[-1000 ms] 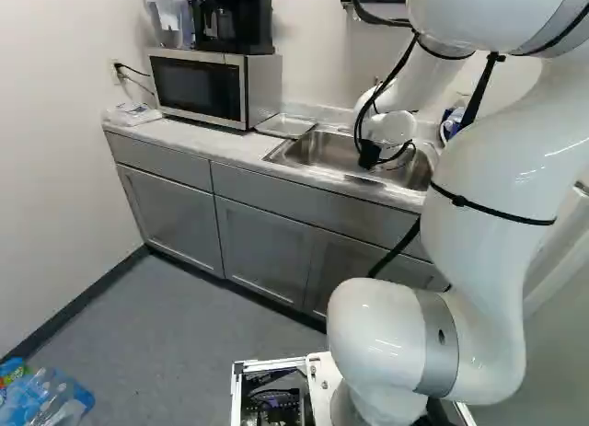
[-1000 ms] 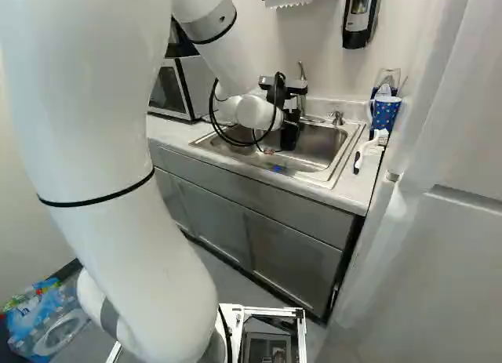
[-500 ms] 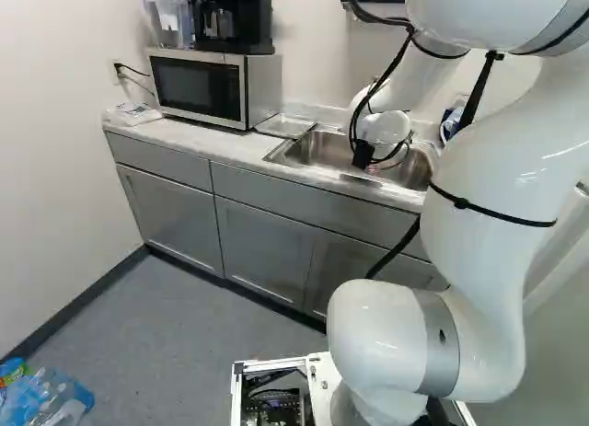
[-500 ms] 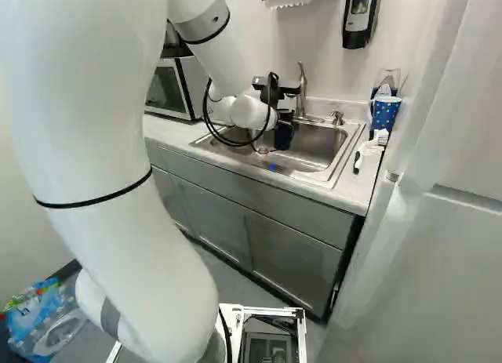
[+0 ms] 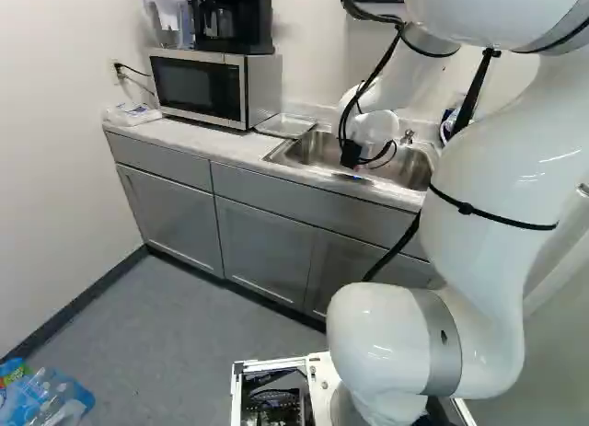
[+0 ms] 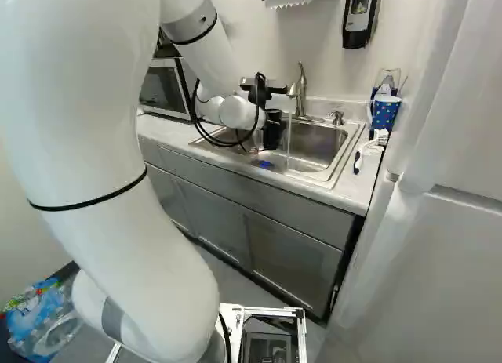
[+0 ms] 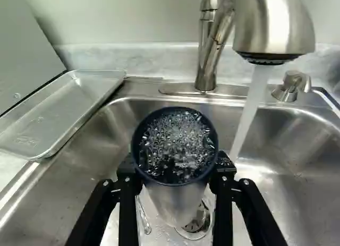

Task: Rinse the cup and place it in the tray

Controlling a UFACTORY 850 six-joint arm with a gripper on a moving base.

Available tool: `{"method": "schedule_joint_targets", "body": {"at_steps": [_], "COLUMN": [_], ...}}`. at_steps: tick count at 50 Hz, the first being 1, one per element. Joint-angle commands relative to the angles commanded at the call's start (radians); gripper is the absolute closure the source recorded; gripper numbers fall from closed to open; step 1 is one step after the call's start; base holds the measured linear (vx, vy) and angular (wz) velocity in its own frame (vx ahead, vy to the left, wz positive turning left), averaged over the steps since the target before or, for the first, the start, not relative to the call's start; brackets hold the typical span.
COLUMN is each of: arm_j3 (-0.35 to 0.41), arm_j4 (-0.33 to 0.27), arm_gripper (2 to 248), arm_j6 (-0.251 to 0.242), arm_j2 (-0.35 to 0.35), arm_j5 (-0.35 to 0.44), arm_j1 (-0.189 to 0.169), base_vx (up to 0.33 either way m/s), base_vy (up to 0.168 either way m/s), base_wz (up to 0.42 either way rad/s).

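While one faucet (image 7: 273,25) runs, end effector (image 6: 271,132) has two fingers closed on one cup (image 7: 174,201), bubbly water inside, over one sink (image 7: 300,198); one tray (image 7: 64,110) sits beside the sink.

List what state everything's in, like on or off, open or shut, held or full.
Cup: held roughly upright, bubbly water inside
Hand: shut on the cup
Faucet: running, stream falling beside the cup
Tray: beside the sink, without the cup
Microwave: door shut
Cabinet doors: shut
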Motion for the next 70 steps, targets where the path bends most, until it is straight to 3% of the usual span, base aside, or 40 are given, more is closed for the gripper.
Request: {"method": "schedule_joint_targets", "body": {"at_steps": [25,70], "arm_j3": [0.004,-0.002], "arm_j4": [0.0,0.0], "arm_gripper": [124,124], "arm_j6": [0.0,0.0], "arm_j2": [0.003,0.055], "arm_j5": [0.0,0.0], "arm_j1": [0.073,0.073], "base_vx": [0.0,0.0], "base_vy": [0.0,0.0], "base_wz": [0.0,0.0]}}
